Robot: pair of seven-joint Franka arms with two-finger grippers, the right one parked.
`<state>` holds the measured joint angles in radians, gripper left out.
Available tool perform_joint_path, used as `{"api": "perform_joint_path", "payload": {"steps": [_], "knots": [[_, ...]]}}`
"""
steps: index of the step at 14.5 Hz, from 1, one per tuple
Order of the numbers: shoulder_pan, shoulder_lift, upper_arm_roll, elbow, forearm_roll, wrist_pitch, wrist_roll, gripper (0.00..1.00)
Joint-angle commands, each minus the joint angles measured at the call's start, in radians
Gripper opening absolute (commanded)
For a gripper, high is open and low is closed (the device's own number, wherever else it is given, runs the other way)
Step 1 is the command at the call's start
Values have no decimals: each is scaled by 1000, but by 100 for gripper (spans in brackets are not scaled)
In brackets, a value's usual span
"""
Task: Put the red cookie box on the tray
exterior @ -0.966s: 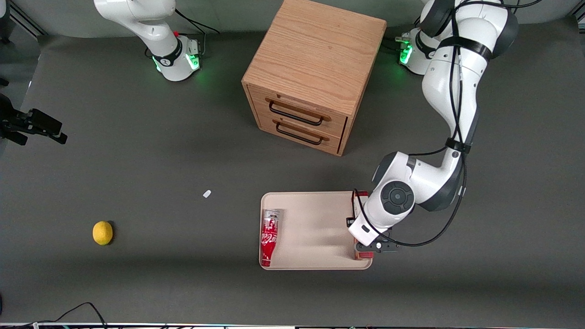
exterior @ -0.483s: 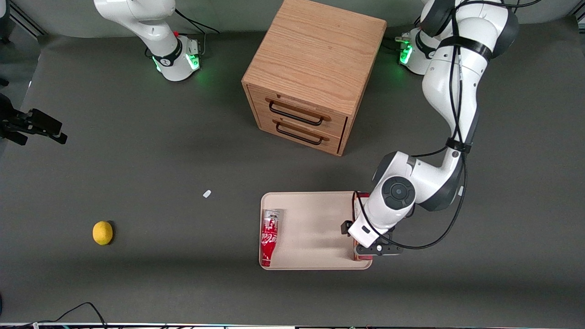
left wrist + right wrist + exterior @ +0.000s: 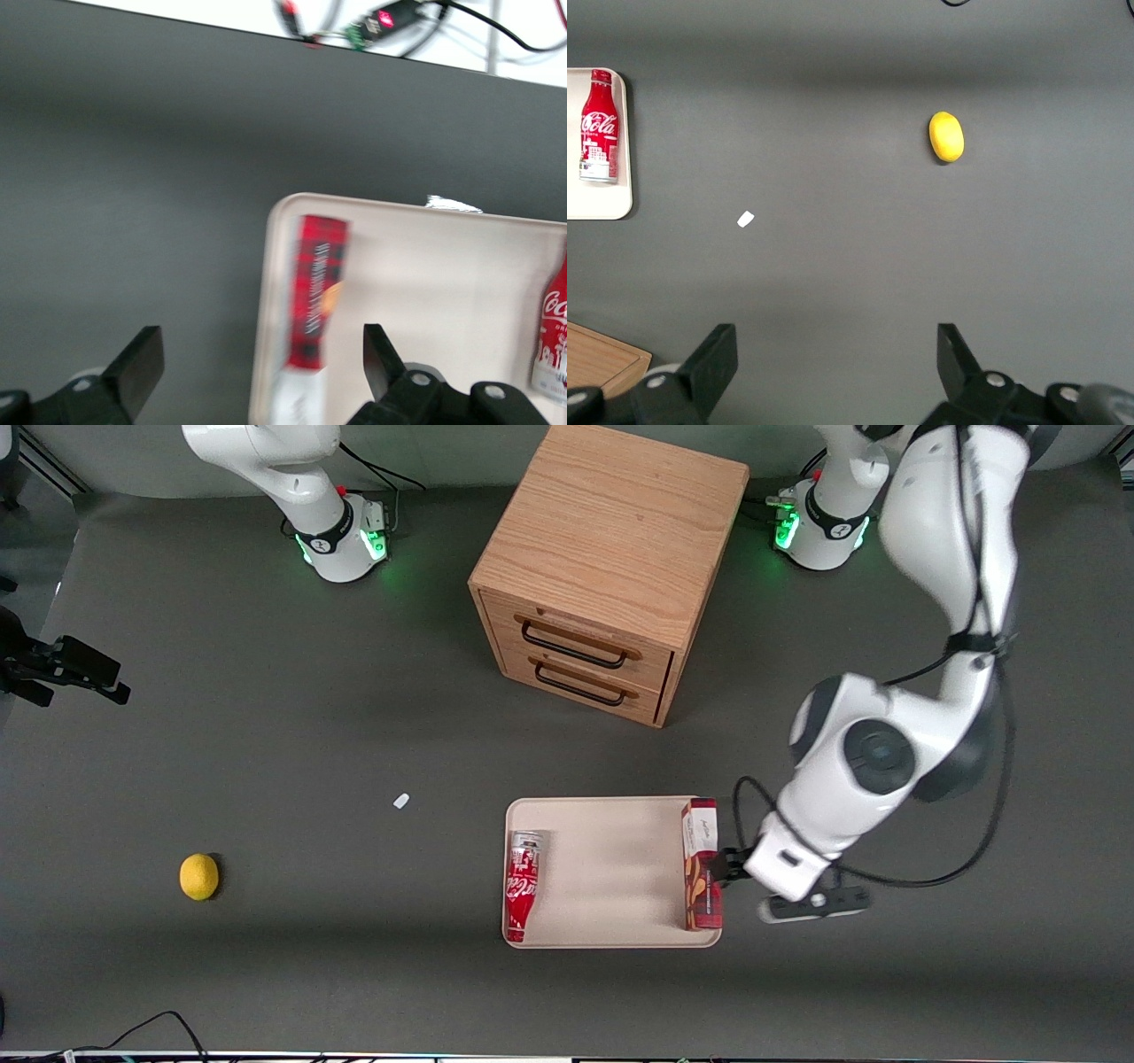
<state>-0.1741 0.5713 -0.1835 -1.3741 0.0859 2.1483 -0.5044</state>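
The red cookie box lies flat in the beige tray, along the rim at the working arm's end, its white end panel pointing toward the cabinet. My left gripper hangs just outside that rim, beside the box and apart from it. In the left wrist view the gripper is open, with nothing held between its two black fingers. That view shows the box lying well below the fingers on the tray.
A red Coca-Cola can lies in the tray along the rim at the parked arm's end. The wooden two-drawer cabinet stands farther from the front camera. A lemon and a small white scrap lie toward the parked arm's end.
The gripper has let go of the box and drawn away mainly upward. The box, earlier covered by the hand, now lies in plain sight.
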Motion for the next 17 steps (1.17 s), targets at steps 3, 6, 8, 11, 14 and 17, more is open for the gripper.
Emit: {"api": "perform_joint_path", "payload": {"steps": [3,6,8,11,14,17], "knots": [[131,-284,-7,-203,-74,-244,202,100],[218,-401,-7,-218,-71,-407,352,100],[287,-512,-5,-279,-69,-455,481,100],[327,-588,-5,-284,-71,-530,534,100],[328,-660,-2,-290,-84,-551,535,100],[338,-696,-2,-290,-120,-585,535,100]]}}
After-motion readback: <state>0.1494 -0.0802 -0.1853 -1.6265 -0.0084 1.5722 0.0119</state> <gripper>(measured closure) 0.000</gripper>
